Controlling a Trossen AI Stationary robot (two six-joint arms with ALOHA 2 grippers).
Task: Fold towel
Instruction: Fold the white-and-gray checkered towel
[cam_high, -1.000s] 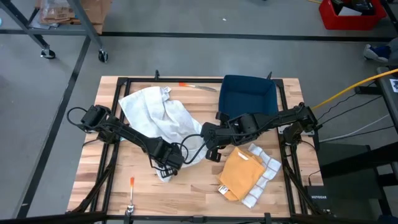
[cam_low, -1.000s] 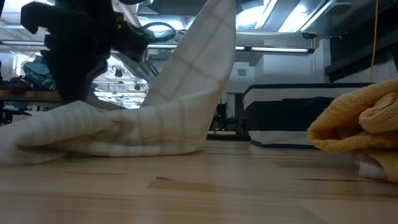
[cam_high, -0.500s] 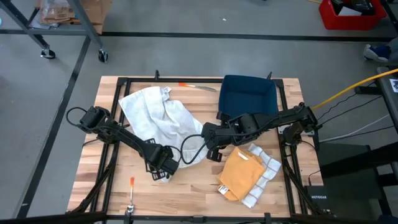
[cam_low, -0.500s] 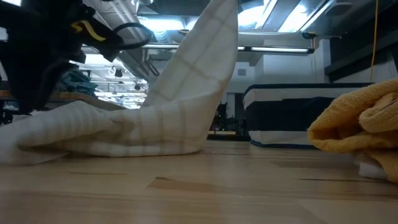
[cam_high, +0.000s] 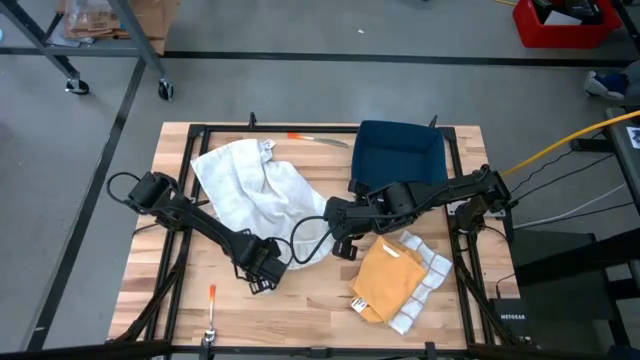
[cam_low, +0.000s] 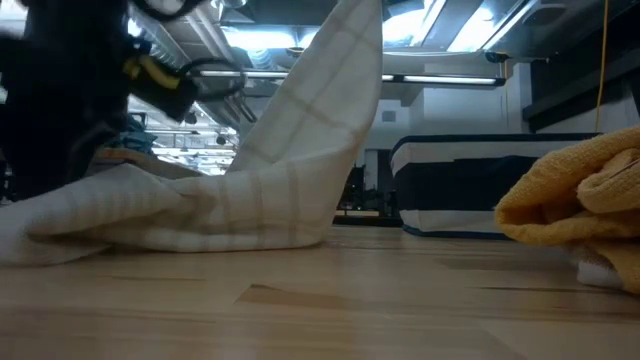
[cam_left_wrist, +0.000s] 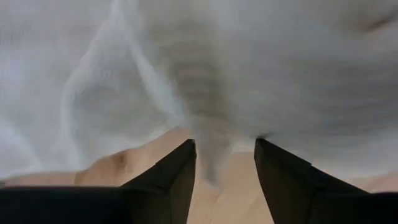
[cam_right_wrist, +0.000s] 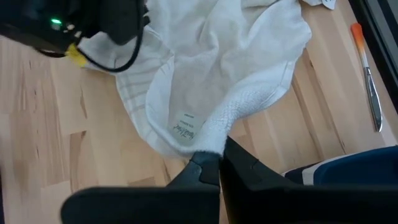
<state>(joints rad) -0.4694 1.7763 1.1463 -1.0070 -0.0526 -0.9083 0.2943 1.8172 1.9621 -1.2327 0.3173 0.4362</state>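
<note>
The white towel (cam_high: 250, 185) lies crumpled on the table's left half, its near edge flat on the wood (cam_low: 170, 215). One part rises to a peak (cam_low: 350, 40) where my right gripper (cam_high: 333, 222) is shut on it, above the table's middle. My left gripper (cam_high: 258, 280) is low at the towel's near edge, open. In the left wrist view a narrow fold of the towel (cam_left_wrist: 208, 155) runs between its open fingers (cam_left_wrist: 224, 162); I cannot tell whether they touch it. My right gripper pinches a thick hemmed edge of the towel (cam_right_wrist: 219, 132) between its two shut fingers, coming from the table's right. That part is lifted clear. The cloth slopes down from it to the rest of the towel, which lies on the table.
An open dark blue bin stands at the far right. An orange towel (cam_high: 388, 280) sits on a white checked cloth (cam_high: 432, 270) at the near right. Orange-handled tools lie near the front edge (cam_high: 212, 300) and the far edge (cam_high: 315, 137).
My left gripper has drawn back a little toward the table's near left, still at the towel's near edge. The towel keeps its shape, and its raised part stays up in my right gripper.
</note>
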